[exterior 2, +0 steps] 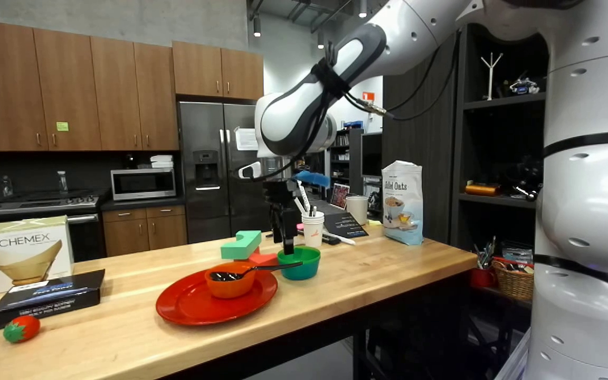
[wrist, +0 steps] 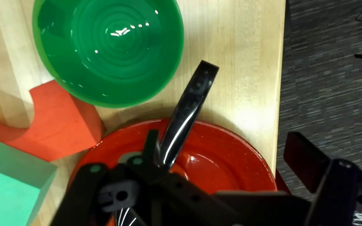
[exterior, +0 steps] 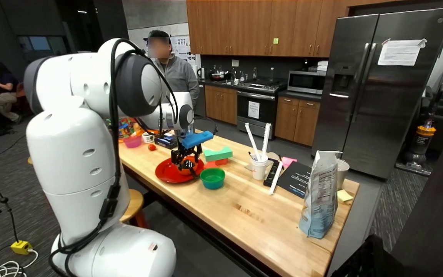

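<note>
In an exterior view, I see my end effector (exterior: 187, 161) above the red plate (exterior: 165, 174), which lies on the wooden surface (exterior: 225, 207). In an exterior view, the black spoon (exterior 2: 276, 267) rests in the orange bowl (exterior 2: 230, 288) on this plate, near the green bowl (exterior 2: 304, 268). In the wrist view, the two fingers (wrist: 305, 163) are spread, and the handle (wrist: 189, 106) appears between them; if it touches one, I cannot tell.

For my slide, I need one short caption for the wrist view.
Open gripper near a black spoon that reaches past the edge of a red plate, beside a green bowl.
</note>
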